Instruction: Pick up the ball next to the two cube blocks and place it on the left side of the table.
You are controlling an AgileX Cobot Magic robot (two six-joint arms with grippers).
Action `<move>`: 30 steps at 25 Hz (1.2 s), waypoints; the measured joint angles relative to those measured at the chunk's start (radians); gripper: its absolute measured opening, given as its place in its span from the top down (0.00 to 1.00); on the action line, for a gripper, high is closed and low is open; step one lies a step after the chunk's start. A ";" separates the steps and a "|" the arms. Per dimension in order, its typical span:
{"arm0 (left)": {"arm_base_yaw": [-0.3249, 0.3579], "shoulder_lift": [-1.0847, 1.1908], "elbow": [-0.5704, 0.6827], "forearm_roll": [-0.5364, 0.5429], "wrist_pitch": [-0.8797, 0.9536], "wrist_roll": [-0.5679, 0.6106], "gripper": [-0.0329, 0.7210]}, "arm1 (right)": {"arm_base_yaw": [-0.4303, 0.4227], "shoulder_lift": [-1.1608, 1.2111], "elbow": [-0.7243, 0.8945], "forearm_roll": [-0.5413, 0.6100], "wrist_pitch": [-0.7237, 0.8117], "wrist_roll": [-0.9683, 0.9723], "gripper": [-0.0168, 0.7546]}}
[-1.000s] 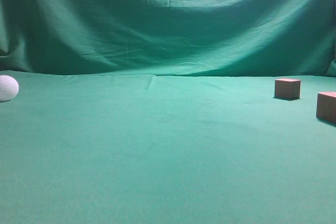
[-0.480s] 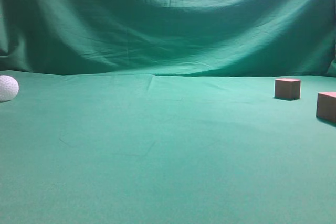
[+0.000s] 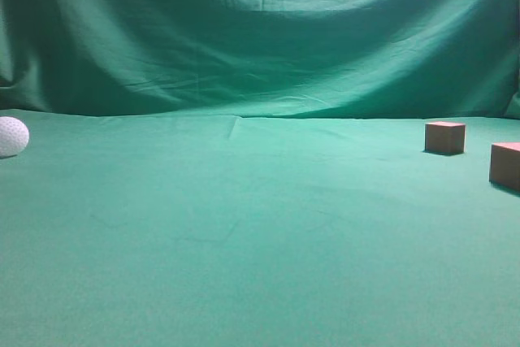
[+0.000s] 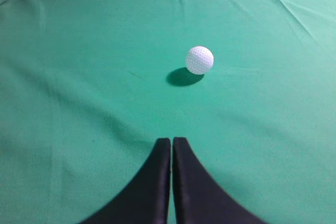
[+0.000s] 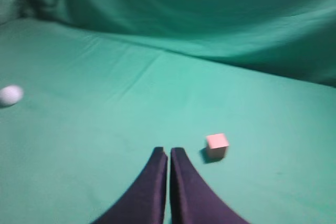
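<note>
The white dimpled ball [image 3: 11, 136] rests on the green table [image 3: 244, 233] at the far left edge of the exterior view. It also shows in the left wrist view [image 4: 199, 60] and, blurred, in the right wrist view [image 5: 10, 95]. Two reddish-brown cube blocks [image 3: 445, 137] [image 3: 505, 165] stand at the far right. One cube [image 5: 217, 145] lies just right of my right gripper [image 5: 168, 151], which is shut and empty. My left gripper [image 4: 171, 140] is shut and empty, well short of the ball. Neither gripper shows in the exterior view.
A wrinkled green cloth backdrop [image 3: 260, 30] hangs behind the table. Green cloth stretches between the ball and the cubes.
</note>
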 joint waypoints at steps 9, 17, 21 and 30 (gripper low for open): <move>0.000 0.000 0.000 0.000 0.000 0.000 0.96 | -0.293 -0.211 0.371 -0.008 -0.213 -0.002 0.98; 0.000 0.000 0.000 0.000 0.000 0.000 0.96 | -0.342 -0.350 0.502 -0.008 -0.216 0.002 0.98; 0.000 0.000 0.000 0.000 0.000 0.000 0.96 | -0.342 -0.353 0.504 -0.005 -0.164 0.009 0.98; 0.000 0.000 0.000 0.000 0.000 0.000 0.96 | -0.342 -0.353 0.506 0.013 -0.103 0.014 0.98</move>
